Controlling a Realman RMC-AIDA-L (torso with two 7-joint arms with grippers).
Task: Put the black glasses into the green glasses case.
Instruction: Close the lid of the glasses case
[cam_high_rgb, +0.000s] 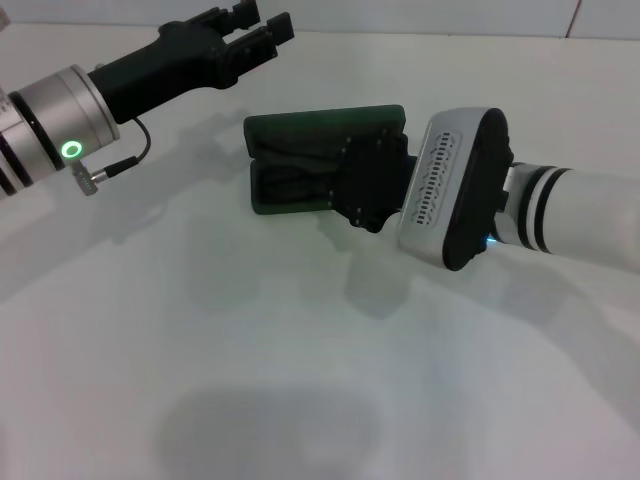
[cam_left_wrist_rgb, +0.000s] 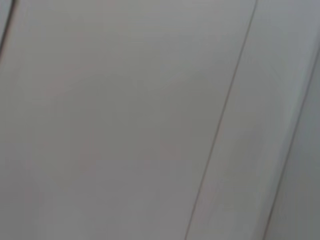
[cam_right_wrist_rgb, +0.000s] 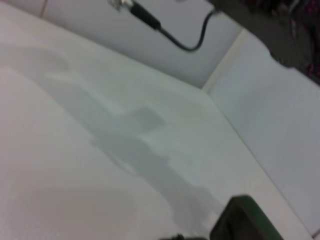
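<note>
The green glasses case (cam_high_rgb: 300, 130) lies open at the middle of the white table, lid tilted back. My right gripper (cam_high_rgb: 365, 190) reaches from the right and sits over the case's right half. Thin dark shapes in the case's tray look like the black glasses (cam_high_rgb: 293, 187), partly hidden by the gripper. My left gripper (cam_high_rgb: 258, 32) is raised at the back left, open and empty, apart from the case. A corner of the case (cam_right_wrist_rgb: 245, 220) shows in the right wrist view. The left wrist view shows only pale flat surfaces.
The white table (cam_high_rgb: 250, 350) stretches in front of the case. A black cable (cam_high_rgb: 125, 160) hangs from my left wrist; it also shows in the right wrist view (cam_right_wrist_rgb: 170, 35). A wall stands behind the table's back edge.
</note>
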